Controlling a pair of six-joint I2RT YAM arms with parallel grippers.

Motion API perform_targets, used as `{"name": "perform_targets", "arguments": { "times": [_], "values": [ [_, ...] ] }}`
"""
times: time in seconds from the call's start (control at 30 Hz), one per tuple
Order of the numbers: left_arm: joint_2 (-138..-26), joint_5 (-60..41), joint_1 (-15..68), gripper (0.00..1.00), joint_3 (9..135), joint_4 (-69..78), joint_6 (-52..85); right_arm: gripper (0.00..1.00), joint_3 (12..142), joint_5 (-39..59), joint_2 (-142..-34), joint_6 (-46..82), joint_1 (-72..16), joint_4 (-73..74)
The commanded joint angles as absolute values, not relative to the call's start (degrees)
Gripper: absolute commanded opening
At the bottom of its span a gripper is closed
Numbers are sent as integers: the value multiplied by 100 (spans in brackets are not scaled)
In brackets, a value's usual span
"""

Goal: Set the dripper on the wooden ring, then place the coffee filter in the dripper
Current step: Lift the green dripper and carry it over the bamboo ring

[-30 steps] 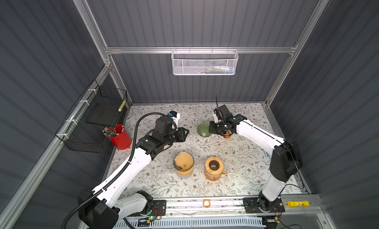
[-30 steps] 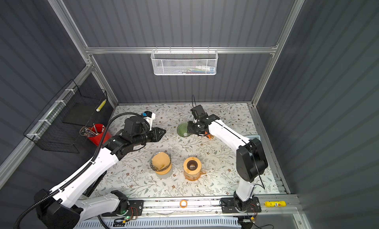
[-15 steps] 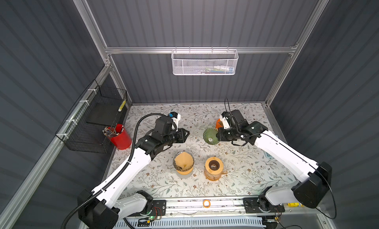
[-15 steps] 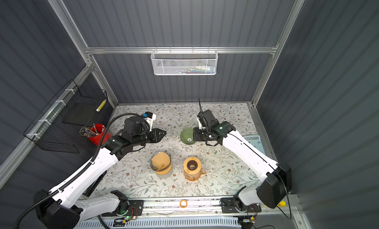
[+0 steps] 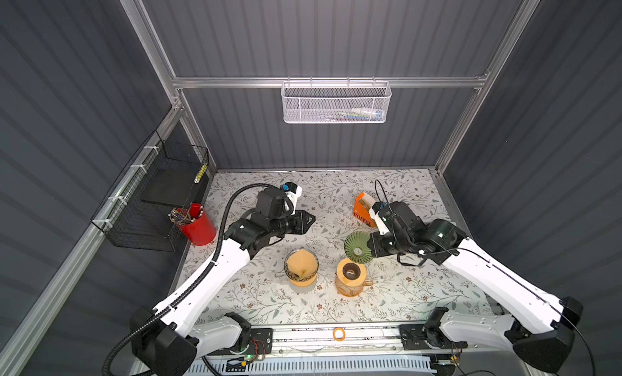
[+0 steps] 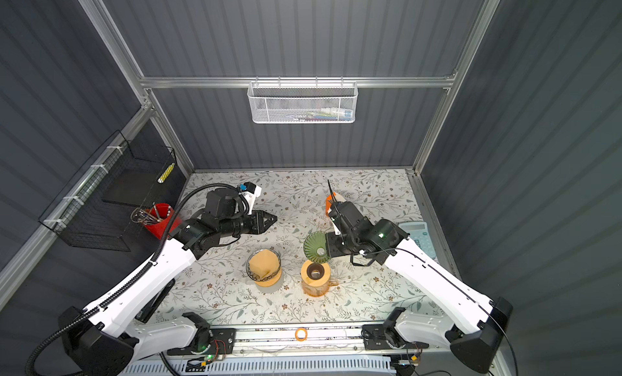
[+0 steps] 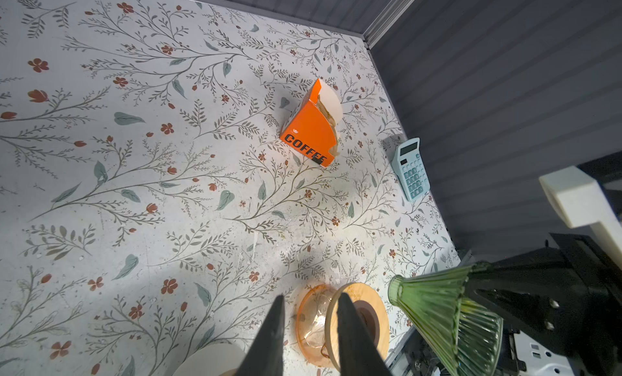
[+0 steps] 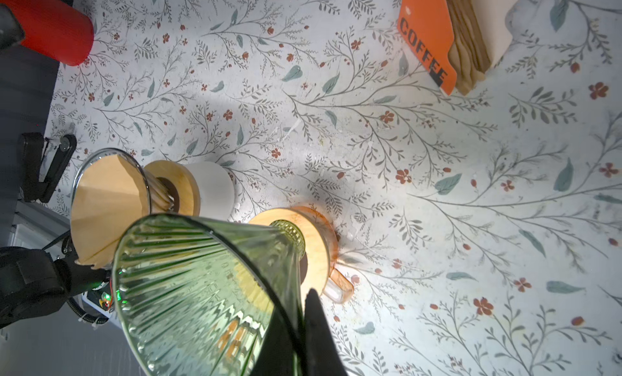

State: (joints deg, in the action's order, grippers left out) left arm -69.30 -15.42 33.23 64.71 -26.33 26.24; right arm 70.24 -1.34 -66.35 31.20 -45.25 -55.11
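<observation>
Lower centre in a top view, the right gripper [image 5: 373, 247] is clenching the green glass dripper [image 5: 357, 245] by its rim, tilted near the amber carafe [image 5: 351, 283], likely to seat it there. Higher up, the left gripper [image 5: 307, 220] is hovering parted and empty. The coffee filters [image 8: 468, 51] are sitting in the orange box [image 5: 361, 211].

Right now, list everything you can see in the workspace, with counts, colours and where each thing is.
green dripper: one, green glass, held tilted just behind the carafe
carafe: one, amber, wooden collar, table front centre
clear dripper: one, on white base, left of carafe
paper filter: one, brown, inside clear dripper
filter box: one, orange, behind green dripper
cup: one, red, table's left edge
calculator: one, light blue, right edge
mesh basket: one, white, back wall
wire basket: one, black, left wall
ring: one, orange, front rail
left gripper: black, slightly open, empty
right gripper: black, shut on green dripper's rim
</observation>
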Motion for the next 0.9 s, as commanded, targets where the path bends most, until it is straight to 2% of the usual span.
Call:
{"name": "perform_targets", "arguments": {
  "times": [0.0,0.3,0.87],
  "values": [
    [-7043,-1736,3507,28,6679,-2684,2436,0,6981,-347,-6472,3402,-4778,-5858],
    [-7341,-1773,3913,27,6802,-2540,2375,0,6723,-589,-6188,3888,-5360,-6071],
    [-6911,-1925,4067,26,6500,-2759,2251,0,6526,-325,-6858,3806,-5379,-5223]
  ]
}}
